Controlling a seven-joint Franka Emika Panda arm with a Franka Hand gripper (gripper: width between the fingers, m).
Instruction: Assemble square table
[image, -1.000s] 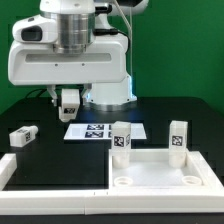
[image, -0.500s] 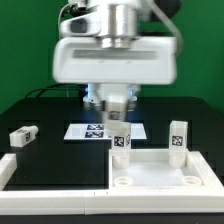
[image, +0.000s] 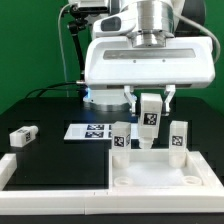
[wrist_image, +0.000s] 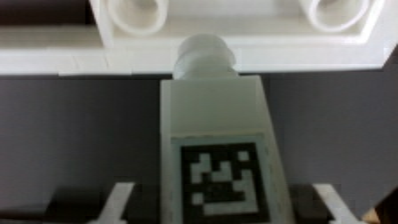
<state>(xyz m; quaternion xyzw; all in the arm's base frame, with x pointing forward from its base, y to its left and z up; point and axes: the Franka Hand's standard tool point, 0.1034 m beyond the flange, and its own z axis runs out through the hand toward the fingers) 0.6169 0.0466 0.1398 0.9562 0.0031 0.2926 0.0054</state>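
Observation:
The white square table top (image: 160, 165) lies at the front of the exterior view's right, with two round sockets near its front. Two tagged leg blocks stand upright at its far edge, one (image: 121, 137) on the exterior view's left and one (image: 178, 137) on its right. My gripper (image: 150, 122) is shut on a third tagged leg (image: 149, 118) and holds it upright in the air nearer the camera than those two, high above the front edge. In the wrist view the held leg (wrist_image: 219, 150) points its peg at the top's rim (wrist_image: 214, 45), with my fingers (wrist_image: 121, 200) on either side. A fourth leg (image: 22, 135) lies at the exterior view's left.
The marker board (image: 90, 131) lies flat behind the table top. Long white border rails (image: 50, 172) run along the front at the exterior view's left. The arm's white body fills the upper part of the exterior view.
My gripper has carried the leg from the exterior view's left, past the marker board, to high above the table top's front edge. The other legs and the top have not moved.

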